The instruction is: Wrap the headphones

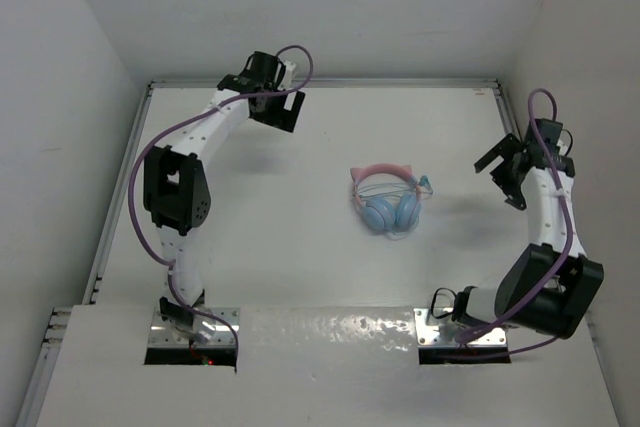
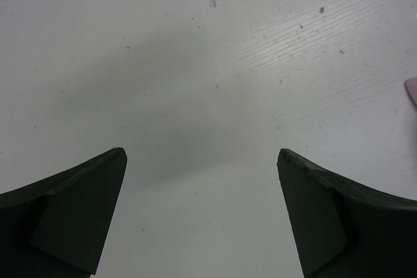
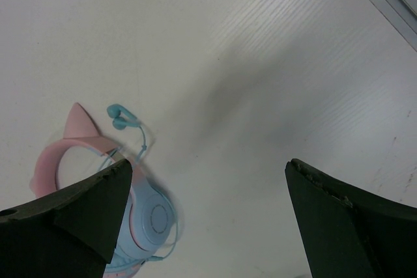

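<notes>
Spread wide and gripping nothing, the right arm's fingers and left arm's fingers are hovering either side of the headphones, which are lying on the worktop with their cable seemingly already looped around them, plug end trailing loose.

The headphones are lying on the surface. The left end effector is hanging left and farther back; the right end effector is hanging to their right.
</notes>
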Tool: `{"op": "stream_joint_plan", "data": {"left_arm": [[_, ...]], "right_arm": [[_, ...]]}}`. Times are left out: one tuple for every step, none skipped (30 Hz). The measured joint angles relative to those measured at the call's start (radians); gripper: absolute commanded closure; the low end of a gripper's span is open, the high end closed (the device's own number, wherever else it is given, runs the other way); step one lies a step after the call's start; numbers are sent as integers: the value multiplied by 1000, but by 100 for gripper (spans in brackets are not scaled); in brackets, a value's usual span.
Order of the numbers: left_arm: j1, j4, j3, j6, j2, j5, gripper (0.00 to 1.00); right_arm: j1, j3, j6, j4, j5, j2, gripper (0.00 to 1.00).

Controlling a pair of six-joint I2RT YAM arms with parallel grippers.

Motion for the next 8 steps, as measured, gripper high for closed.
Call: {"op": "stream_joint_plan", "data": {"left_arm": [[0, 0, -1, 0, 0, -1, 1], [0, 0, -2, 0, 0, -3, 1], [0, 1, -4, 0, 0, -3, 1], [0, 2, -6, 0, 0, -5, 1], [0, 2, -8, 0, 0, -6, 1], [0, 2, -9, 0, 0, -7, 1], [0, 2, -10, 0, 0, -7, 1], [0, 3, -10, 0, 0, -7, 1]], "right_arm": [[0, -3, -2, 0, 0, -2, 1], [0, -4, -3, 1, 0, -3, 1], [0, -5, -5, 3, -2, -5, 1], [0, -6, -7, 3, -4, -6, 1], [0, -8, -8, 5, -6, -7, 1], [0, -12, -9, 10, -8, -8, 1], [0, -16, -10, 13, -10, -10, 1], [0, -19, -10, 16, -13, -12, 1]]}}
